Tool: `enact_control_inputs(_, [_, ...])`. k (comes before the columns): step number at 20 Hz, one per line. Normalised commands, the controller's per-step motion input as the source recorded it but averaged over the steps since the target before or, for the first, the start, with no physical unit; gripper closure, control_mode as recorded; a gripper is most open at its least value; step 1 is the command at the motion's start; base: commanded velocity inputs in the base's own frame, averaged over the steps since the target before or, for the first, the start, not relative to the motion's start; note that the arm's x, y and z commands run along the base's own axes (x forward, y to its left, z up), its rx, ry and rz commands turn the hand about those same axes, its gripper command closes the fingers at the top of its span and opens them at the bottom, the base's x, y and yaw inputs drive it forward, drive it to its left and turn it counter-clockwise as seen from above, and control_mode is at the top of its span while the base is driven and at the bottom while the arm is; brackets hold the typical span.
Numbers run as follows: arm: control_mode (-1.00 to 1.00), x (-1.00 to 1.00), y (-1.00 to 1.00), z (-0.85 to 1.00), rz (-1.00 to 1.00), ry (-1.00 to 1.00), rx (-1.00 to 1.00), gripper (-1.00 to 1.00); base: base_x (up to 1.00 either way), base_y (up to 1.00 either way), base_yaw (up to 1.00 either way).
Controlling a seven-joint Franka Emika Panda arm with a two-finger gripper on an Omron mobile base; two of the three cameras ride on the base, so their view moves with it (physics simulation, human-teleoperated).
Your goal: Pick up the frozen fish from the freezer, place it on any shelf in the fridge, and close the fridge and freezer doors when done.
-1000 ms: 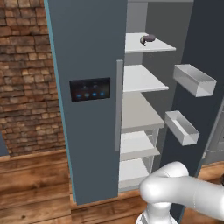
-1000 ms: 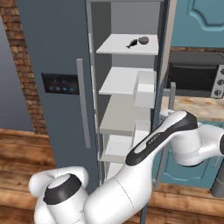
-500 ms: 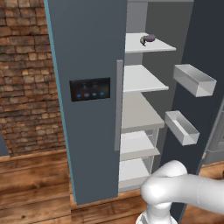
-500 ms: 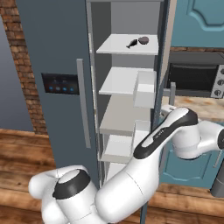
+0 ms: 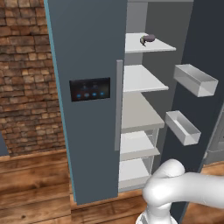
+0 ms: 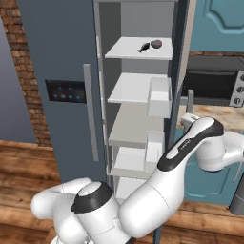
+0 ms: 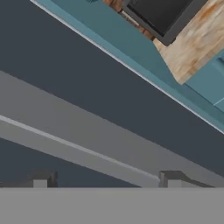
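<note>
fish lying untouched on top shelf, hand at door handle

the frozen fish is lying at upper centre of the right base view, just beside a dark lump. judged light, rigid, slick; gripping across its slim body looks best. the gripper is standing wide, holding nothing, facing a grey bar handle.

Even, flat rendered light with soft shadows under the shelves; no glare; slightly soft, blocky edges throughout.

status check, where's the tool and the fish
Tool open, at the grey bar handle of the open door. Frozen fish on top shelf, beside maroon lump. Panel door shut.
</note>
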Motion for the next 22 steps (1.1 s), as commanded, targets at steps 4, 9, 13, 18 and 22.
enact_control_inputs(4, [-1.0, 0.31, -0.2, -0.1, 0.07, 0.0, 0.06, -1.0, 0.0, 0.0, 0.0])
enact_control_inputs(9, [-1.0, 0.45, 0.16, -0.08, 0.05, 0.0, 0.03, -1.0, 0.0, 0.0, 0.0])
enact_control_inputs(13, [-1.0, 0.71, 0.59, -0.08, 0.01, -0.02, 0.07, -1.0, 0.0, 0.0, 0.0])
enact_control_inputs(18, [-1.0, 0.68, 0.91, -0.09, 0.0, -0.03, 0.05, -1.0, 0.0, 0.0, 0.0])
enact_control_inputs(22, [-1.0, 0.67, 1.0, -0.03, 0.0, -0.03, 0.06, -1.0, 0.0, 0.0, 0.0])
